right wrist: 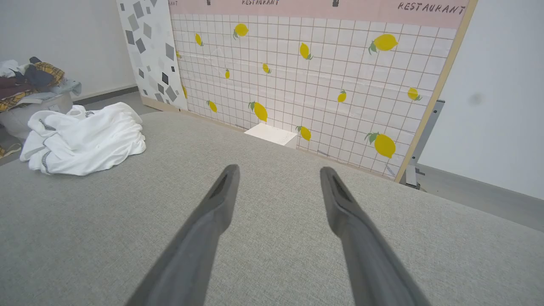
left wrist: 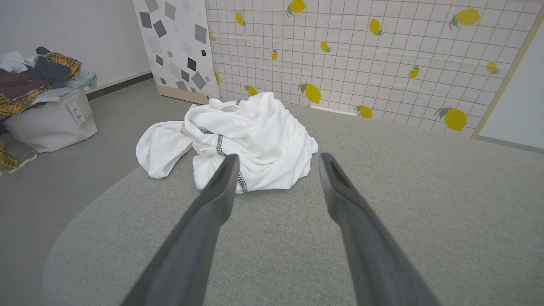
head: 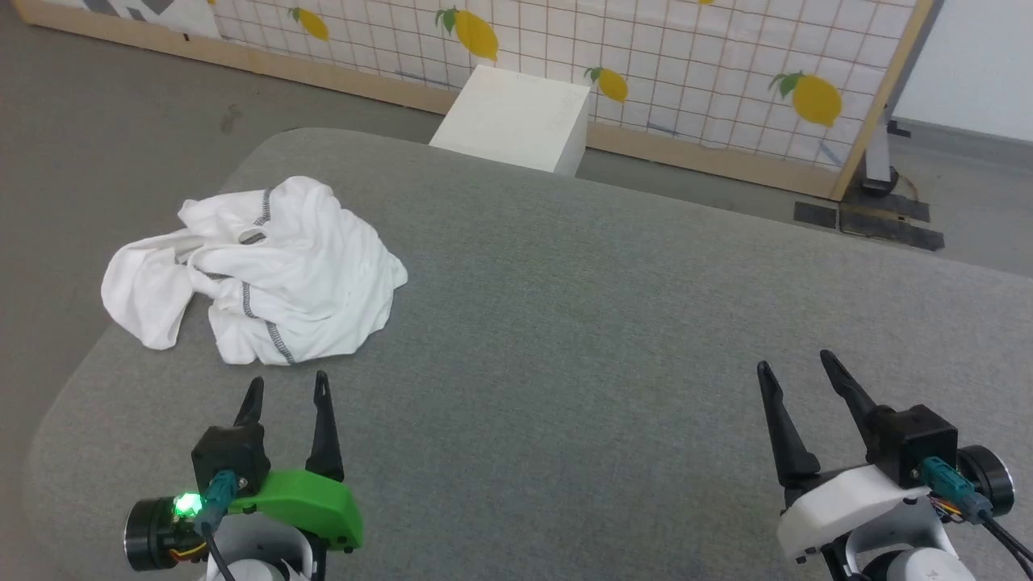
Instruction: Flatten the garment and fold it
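Nearest, the left gripper (head: 289, 377) hovers over the near-left part of the grey fabric-covered surface (head: 581, 323). Its two dark fingers are spread apart with nothing between them. The right gripper (head: 792, 359) hangs at the near right, fingers likewise apart and empty.

Just beyond the left gripper's fingertips lies the garment (head: 266, 270), a white short-sleeved shirt crumpled in a heap near the surface's left edge. Dark zigzag stitching shows along several folds. One lobe, perhaps a sleeve, spreads toward that edge. The shirt is well apart from the right gripper.

Past the surface's far edge a white box (head: 516, 117) stands on the floor (head: 121, 97) against a tiled panel printed with lemons (head: 726, 64). In the left wrist view a pale laundry bin (left wrist: 51, 121) heaped with clothes sits on the floor, far left.
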Tool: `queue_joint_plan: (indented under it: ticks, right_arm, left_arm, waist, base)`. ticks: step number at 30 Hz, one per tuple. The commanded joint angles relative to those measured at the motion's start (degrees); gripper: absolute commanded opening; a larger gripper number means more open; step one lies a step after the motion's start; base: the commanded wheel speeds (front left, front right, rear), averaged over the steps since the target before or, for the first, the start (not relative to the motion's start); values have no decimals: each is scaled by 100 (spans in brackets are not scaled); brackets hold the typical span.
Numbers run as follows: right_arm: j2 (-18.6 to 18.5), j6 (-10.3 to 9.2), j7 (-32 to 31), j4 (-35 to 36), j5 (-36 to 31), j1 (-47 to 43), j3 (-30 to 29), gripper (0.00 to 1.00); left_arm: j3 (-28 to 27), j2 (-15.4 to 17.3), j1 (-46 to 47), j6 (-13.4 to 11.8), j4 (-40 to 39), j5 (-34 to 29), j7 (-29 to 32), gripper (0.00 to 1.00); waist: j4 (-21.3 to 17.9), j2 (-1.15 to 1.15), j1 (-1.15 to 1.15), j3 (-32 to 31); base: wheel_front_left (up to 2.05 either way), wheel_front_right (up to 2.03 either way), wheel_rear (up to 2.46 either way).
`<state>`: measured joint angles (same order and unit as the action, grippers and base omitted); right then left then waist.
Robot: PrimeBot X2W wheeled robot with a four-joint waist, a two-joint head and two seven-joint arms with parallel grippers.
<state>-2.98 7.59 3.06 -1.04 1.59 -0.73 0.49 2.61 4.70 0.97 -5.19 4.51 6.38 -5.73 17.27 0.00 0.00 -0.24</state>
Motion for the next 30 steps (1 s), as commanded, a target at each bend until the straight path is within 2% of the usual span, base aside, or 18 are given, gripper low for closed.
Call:
queue_joint_plan:
  ticks: [1,30]
  right_arm:
    - [4,-5,56,-18,34,104,20,100]
    - [7,-7,208,-67,97,161,147,100]
  left_arm:
    - [17,49,83,-43,32,80,-66,100]
    - [201,194,117,-387,304,526,-404,100]
  waist:
    - [65,0,0,-4]
    - [1016,0,0,-14]
  base:
    - [0,0,0]
    - [0,0,0]
